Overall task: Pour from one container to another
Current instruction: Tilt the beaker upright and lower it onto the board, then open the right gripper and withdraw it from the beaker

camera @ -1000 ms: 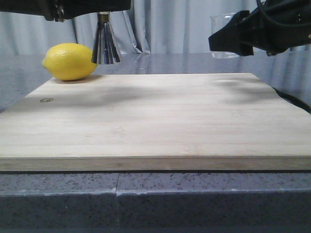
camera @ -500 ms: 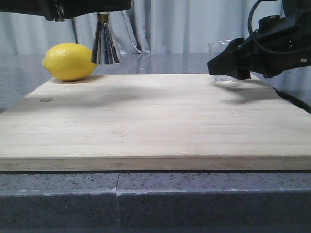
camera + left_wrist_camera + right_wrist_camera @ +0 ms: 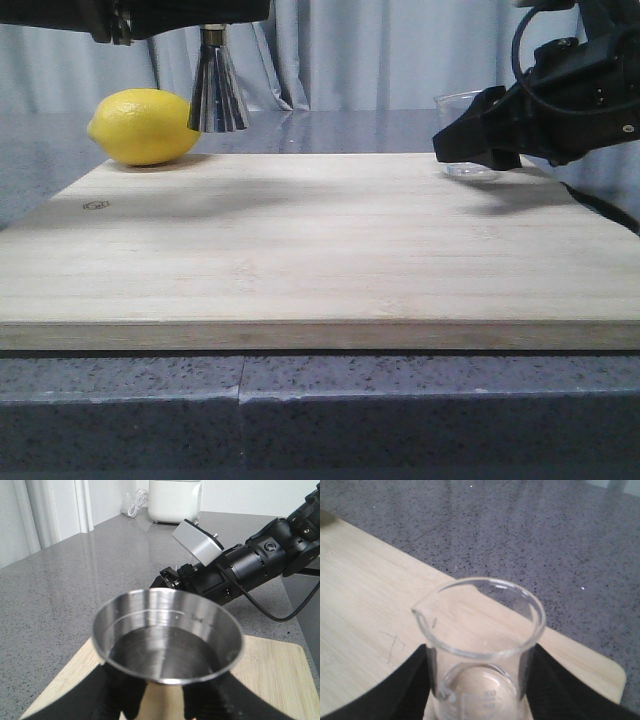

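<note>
The right tool [image 3: 479, 680] pinches the glass beaker [image 3: 480, 645] upright at the far right corner of the wooden board [image 3: 300, 240]; its base looks down on or just above the wood, and it appears empty. The left tool [image 3: 162, 700] clamps the steel jigger [image 3: 167, 640], which holds liquid, raised above the worktop [image 3: 60, 140] beside a lemon [image 3: 145, 126]. The pour seems done. Next, probably, each vessel is set down and released. The beaker sits near the board's edge; the board's middle lies open.
</note>
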`<act>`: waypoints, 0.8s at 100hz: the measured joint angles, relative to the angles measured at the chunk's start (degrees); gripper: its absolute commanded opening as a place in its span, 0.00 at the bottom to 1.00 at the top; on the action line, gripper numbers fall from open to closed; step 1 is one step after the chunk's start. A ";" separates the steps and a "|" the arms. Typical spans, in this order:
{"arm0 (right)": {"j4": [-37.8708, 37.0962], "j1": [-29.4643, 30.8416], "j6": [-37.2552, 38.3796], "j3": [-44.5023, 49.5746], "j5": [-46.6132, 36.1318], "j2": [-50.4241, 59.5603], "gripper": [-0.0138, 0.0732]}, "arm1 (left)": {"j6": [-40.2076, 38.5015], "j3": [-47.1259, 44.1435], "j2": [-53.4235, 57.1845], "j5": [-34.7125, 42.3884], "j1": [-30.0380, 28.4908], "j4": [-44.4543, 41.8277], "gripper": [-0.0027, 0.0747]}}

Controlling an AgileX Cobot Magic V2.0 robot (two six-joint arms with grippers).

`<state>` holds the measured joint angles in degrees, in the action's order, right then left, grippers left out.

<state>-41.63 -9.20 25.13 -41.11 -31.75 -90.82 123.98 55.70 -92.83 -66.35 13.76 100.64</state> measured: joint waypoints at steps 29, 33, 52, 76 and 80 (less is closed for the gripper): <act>-0.11 0.00 1.20 0.00 3.74 2.63 0.74 | 0.00 0.00 0.00 0.00 0.00 0.00 0.37; -0.11 0.00 2.23 0.00 5.81 4.14 0.74 | 0.00 0.00 0.00 0.00 0.00 0.00 0.37; -0.48 -1.19 8.88 0.00 18.09 12.57 0.74 | 0.00 0.00 0.00 0.00 0.00 0.00 0.37; -0.60 -8.13 12.12 0.00 29.67 22.53 0.74 | 0.00 0.00 0.00 0.00 0.00 0.00 0.37; -0.35 -9.27 12.36 0.00 31.75 24.05 0.74 | 0.00 0.00 0.00 0.00 0.00 0.00 0.37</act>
<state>-41.98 -18.47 37.50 -41.11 0.00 -66.77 123.98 55.70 -92.83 -66.35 13.76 100.64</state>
